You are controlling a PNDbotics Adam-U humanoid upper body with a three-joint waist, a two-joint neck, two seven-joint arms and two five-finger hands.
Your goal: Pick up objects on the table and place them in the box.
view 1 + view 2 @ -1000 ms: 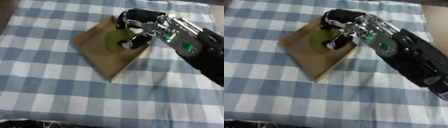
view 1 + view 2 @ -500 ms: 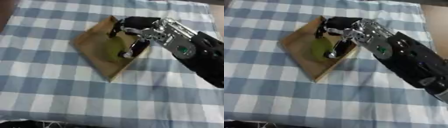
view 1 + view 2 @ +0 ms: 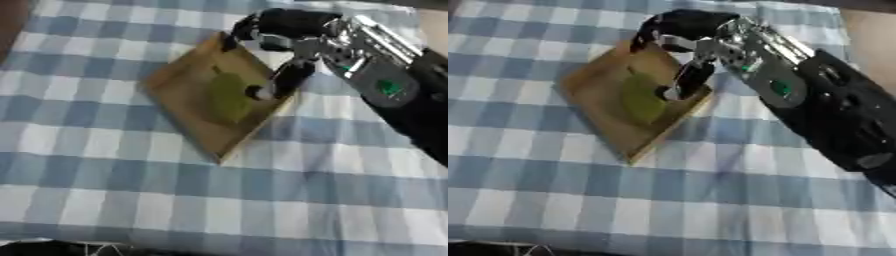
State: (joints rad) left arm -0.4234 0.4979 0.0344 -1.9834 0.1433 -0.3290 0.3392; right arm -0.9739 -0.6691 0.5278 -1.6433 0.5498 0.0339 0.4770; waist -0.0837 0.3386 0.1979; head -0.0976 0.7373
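A shallow brown cardboard box (image 3: 179,102) lies askew on the blue-and-white checked cloth, left of the middle. A plump, pear-shaped green object (image 3: 229,99) rests on the box floor, toward its right side. My right hand (image 3: 302,37) hangs over the box's upper right corner, reaching in from the right on its black and silver arm. The hand is open. Its thumb (image 3: 284,80) points down beside the green object, and the other fingers arch above the box's far rim. Nothing sits between the thumb and the fingers. My left hand shows in neither view.
The checked tablecloth (image 3: 131,200) covers most of the table, with flat cloth in front of and left of the box. A dark edge (image 3: 52,247) shows at the bottom left. My right forearm (image 3: 833,115) crosses the upper right.
One second ago my right hand's fingers were curled round the green object above the box. The fingers have since spread, and the object now lies free on the box floor.
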